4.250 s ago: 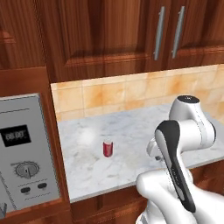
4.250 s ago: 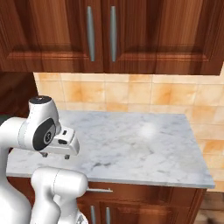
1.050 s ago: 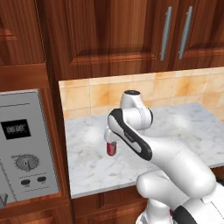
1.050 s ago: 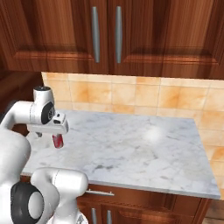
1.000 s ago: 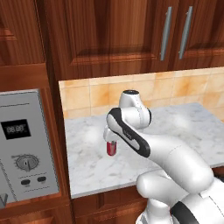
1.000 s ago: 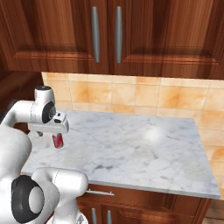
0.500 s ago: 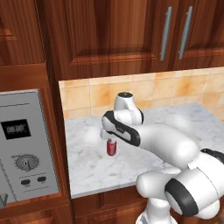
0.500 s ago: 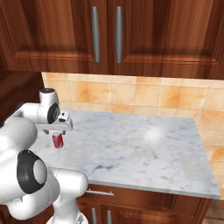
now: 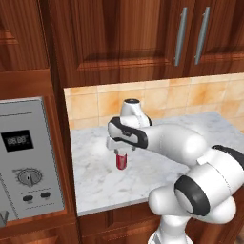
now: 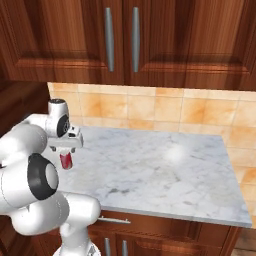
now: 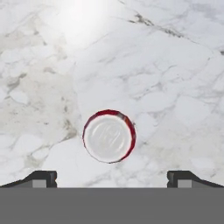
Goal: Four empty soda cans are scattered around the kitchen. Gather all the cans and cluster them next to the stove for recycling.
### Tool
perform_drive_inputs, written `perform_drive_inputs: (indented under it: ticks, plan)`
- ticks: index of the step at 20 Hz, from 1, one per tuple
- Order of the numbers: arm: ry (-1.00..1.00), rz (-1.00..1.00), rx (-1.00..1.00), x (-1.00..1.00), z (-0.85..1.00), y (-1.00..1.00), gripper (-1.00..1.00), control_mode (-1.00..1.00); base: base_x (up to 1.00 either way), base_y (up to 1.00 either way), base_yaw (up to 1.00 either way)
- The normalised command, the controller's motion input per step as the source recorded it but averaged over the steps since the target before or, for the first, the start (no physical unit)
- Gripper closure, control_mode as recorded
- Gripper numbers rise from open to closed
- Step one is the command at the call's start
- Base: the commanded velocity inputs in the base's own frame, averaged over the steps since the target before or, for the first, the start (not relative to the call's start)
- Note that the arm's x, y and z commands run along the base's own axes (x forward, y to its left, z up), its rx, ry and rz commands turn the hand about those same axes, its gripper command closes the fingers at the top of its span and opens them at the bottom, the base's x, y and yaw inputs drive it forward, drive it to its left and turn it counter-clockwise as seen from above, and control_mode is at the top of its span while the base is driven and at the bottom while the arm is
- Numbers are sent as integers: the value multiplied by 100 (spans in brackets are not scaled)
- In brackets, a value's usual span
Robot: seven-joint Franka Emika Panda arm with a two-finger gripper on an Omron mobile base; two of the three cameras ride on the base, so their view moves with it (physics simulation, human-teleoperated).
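the hand (image 11: 112, 177) hangs wide open directly above the upright red soda can (image 11: 109, 136) on the surface (image 11: 175, 65); likely light, thin-walled, slippery, so pinch its sides gently at mid-height.

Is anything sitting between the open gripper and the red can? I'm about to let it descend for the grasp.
Nothing visible does. The gripper hangs open directly above the red can, which stands upright and alone on bare marble counter.

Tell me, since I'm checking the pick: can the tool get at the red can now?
Probably yes. The open tool hangs right above the upright red can, fingertips wide either side, bare marble counter all round, nothing in between.
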Motion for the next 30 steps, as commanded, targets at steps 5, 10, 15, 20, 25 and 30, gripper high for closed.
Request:
perform_drive_inputs:
  ticks: [5, 10, 15, 20, 25, 30]
  plan:
    - [0, 1, 0, 28, -26, 5, -100, -100, 0, 0, 0]
    - [0, 1, 0, 4, -10, 0, -100, -100, 0, 0, 0]
    - [0, 0, 0, 0, 0, 0, -100, -100, 0, 0, 0]
    - [0, 0, 0, -12, -17, 2, -100, -100, 0, 0, 0]
    - [0, 0, 0, -4, -5, 1, -100, -100, 0, 0, 0]
    - [0, 0, 0, 0, -14, 0, -100, -100, 0, 0, 0]
